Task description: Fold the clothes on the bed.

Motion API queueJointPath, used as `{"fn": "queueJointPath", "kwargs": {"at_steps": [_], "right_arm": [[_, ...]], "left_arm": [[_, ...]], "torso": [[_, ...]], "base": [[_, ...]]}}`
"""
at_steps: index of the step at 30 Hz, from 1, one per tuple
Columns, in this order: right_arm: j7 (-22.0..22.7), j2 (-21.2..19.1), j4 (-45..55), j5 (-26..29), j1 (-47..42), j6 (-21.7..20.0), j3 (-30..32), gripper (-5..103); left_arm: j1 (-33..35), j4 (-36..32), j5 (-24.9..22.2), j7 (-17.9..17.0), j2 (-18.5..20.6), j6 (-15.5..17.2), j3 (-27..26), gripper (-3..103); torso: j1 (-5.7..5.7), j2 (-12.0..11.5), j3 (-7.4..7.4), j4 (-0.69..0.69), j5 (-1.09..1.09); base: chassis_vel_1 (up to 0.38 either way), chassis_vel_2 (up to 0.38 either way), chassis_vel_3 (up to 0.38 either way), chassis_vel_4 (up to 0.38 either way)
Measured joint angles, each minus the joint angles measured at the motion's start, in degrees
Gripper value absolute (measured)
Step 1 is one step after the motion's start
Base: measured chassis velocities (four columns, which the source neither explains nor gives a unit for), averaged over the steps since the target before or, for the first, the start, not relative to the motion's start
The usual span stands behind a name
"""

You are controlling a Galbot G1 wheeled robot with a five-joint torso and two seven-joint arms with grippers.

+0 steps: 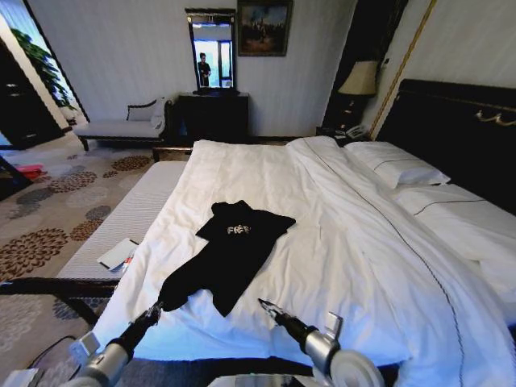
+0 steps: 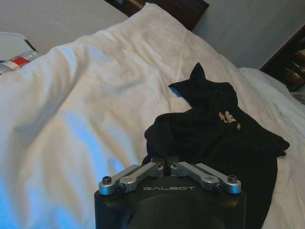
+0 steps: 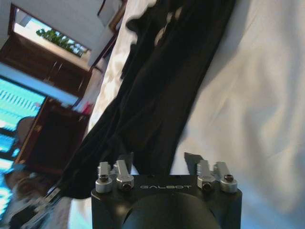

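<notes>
**Left gripper pinching the black top's near corner, right gripper open beside the hem**

You have the black short-sleeved top (image 1: 230, 254) lying on the white duvet of the bed (image 1: 355, 266), toward the bed's left side and closer to its foot than to the pillows (image 1: 399, 171). The white lettering on the chest faces up, and the fabric runs in a rumpled diagonal from the chest down to the near left corner.

Your left gripper (image 1: 156, 308) sits at that near left corner of the top. In the left wrist view its jaws are drawn together with a bunched fold of the black cloth (image 2: 209, 138) gathered at the tips (image 2: 167, 167), so it is pinching the garment.

Your right gripper (image 1: 264, 305) is just beside the near hem, over bare duvet. In the right wrist view its fingers (image 3: 125, 161) stand spread apart, with the dark fabric (image 3: 162, 86) stretching away in front of them; you cannot tell whether the tips touch the cloth.

A grey upholstered bench (image 1: 133, 214) stands against the bed's left side, with a flat white item (image 1: 118, 253) resting on it.
</notes>
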Motion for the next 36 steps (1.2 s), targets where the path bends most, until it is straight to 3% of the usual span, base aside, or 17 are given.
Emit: {"fn": "queueJointPath", "kwargs": {"at_steps": [9,12,29,33,36], "right_arm": [[1.4,3.74,-7.93,2.86,6.29,-0.19,-4.07,95],[2.19,4.8,-9.59,4.02,8.17,-0.15,-4.49,100],[2.35,8.5,-15.43,0.41,9.81,0.44,-7.79,103],[2.28,8.82,-16.02,-0.37,9.79,1.03,-8.01,84],[2.26,8.63,-16.03,-0.39,9.8,1.25,-7.93,78]], "left_arm": [[-0.71,-0.97,3.21,-0.76,-0.38,0.23,2.83,1],[-1.07,-1.02,3.69,-1.21,-0.39,0.26,3.71,1],[-0.46,-1.3,4.13,-1.17,-0.15,0.29,3.62,1],[-0.41,-1.22,4.13,-0.99,-0.31,0.23,3.67,1],[-0.57,-1.0,4.2,-0.92,-0.34,0.19,3.86,1]], "torso": [[0.0,0.0,0.0,0.0,0.0],[0.0,0.0,0.0,0.0,0.0],[0.0,0.0,-0.01,-0.01,0.0],[0.0,0.0,-0.01,-0.01,-0.01],[0.0,0.0,-0.01,0.0,0.0]], "base": [[0.0,0.0,0.0,0.0],[0.0,0.0,0.0,0.0],[0.0,0.0,0.0,0.0],[0.0,0.0,0.0,0.0],[0.0,0.0,0.0,0.0]]}}
